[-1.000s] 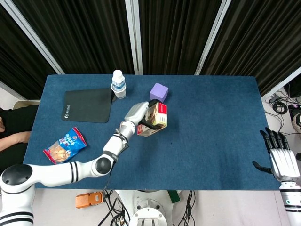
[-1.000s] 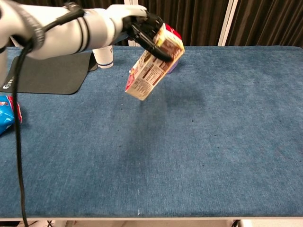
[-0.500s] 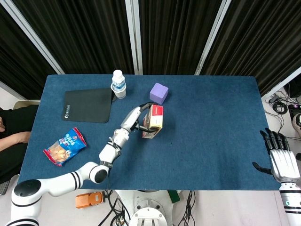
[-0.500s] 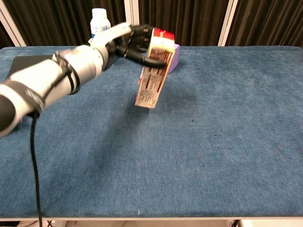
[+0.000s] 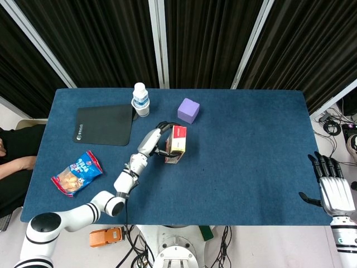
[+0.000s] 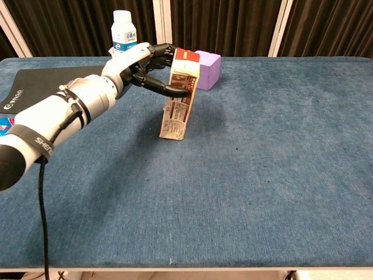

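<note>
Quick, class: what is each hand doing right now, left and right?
Left hand: grips the carton, which leans with its bottom edge about on the table.
Right hand: open, fingers apart, holding nothing.

The head view looks steeply down from above the robot's edge, taking in the whole blue table (image 5: 251, 156) with the curtain at twelve o'clock. The chest view sits low at that same near edge, facing twelve o'clock across the tabletop, much closer. Both share the table's middle: the carton (image 5: 175, 143), purple cube (image 6: 207, 69) and bottle (image 6: 123, 30).
</note>
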`<state>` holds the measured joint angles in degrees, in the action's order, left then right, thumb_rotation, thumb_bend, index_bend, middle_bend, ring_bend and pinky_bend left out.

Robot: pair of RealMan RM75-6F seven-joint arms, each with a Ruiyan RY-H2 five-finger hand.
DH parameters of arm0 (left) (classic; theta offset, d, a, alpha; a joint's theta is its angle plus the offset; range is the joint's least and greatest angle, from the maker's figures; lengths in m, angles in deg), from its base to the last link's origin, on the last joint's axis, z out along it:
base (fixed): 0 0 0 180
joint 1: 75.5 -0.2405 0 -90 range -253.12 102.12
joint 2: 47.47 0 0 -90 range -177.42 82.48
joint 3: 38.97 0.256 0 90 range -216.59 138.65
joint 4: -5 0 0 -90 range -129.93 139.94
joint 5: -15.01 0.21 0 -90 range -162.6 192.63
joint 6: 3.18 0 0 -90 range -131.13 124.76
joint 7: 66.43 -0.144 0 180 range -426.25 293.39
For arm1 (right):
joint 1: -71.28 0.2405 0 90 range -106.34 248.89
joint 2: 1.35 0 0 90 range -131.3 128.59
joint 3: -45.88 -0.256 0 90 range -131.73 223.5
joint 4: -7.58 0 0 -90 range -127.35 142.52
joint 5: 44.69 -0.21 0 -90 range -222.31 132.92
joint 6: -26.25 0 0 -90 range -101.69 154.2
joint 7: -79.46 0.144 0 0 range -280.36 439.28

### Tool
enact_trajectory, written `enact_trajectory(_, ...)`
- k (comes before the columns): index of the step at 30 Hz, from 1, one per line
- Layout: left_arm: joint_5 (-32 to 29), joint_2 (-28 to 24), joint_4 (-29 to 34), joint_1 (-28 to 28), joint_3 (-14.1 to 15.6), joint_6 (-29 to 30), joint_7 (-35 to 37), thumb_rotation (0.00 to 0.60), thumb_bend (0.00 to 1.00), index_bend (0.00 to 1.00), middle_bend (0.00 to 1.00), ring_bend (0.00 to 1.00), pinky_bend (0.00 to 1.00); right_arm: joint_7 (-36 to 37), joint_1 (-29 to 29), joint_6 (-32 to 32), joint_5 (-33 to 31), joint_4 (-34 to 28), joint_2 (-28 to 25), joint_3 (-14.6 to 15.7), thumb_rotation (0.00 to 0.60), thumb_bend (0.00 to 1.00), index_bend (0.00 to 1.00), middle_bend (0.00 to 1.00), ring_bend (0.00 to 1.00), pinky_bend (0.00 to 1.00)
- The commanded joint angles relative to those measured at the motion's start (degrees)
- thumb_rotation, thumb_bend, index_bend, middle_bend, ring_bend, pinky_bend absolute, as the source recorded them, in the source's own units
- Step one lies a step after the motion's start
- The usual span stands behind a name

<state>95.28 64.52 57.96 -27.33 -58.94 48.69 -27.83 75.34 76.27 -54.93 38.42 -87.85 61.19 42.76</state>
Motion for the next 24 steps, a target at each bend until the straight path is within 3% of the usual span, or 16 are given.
enact_trajectory(1, -0.03, -0.75, 0.51, -0.08, 0.47, 0.60, -0.54, 0.600, 0.16, 0.18, 0.20, 0.09, 0.02, -0.13, 0.10, 0.22, -0.18, -0.22, -0.02, -0.05, 0.600, 0.24, 0.00, 0.00, 0.00, 0.00)
enact_trajectory(9, -1.19, -3.69, 3.48, -0.53, 1.50, 0.95, -3.01, 0.600, 0.14, 0.00, 0.05, 0.00, 0.00, 0.44, 0.19, 0.48, -0.02, -0.33, -0.10, 0.07, 0.600, 0.24, 0.00, 0.00, 0.00, 0.00)
enact_trajectory(16, -2.20, -8.34, 8.07, -1.06, 3.27, -1.06, -7.38, 0.600, 0.13, 0.00, 0.00, 0.00, 0.00, 1.30, 0.24, 0.60, 0.29, -0.18, -0.26, 0.18, 0.600, 0.24, 0.00, 0.00, 0.00, 0.00)
enact_trajectory(24, -2.26, -15.91, 17.30, -2.59, 3.71, 2.17, -17.65, 0.600, 0.11, 0.00, 0.00, 0.00, 0.00, 2.51, 0.38, 0.87, 0.57, 0.84, 0.07, 0.30, 0.600, 0.24, 0.00, 0.00, 0.00, 0.00)
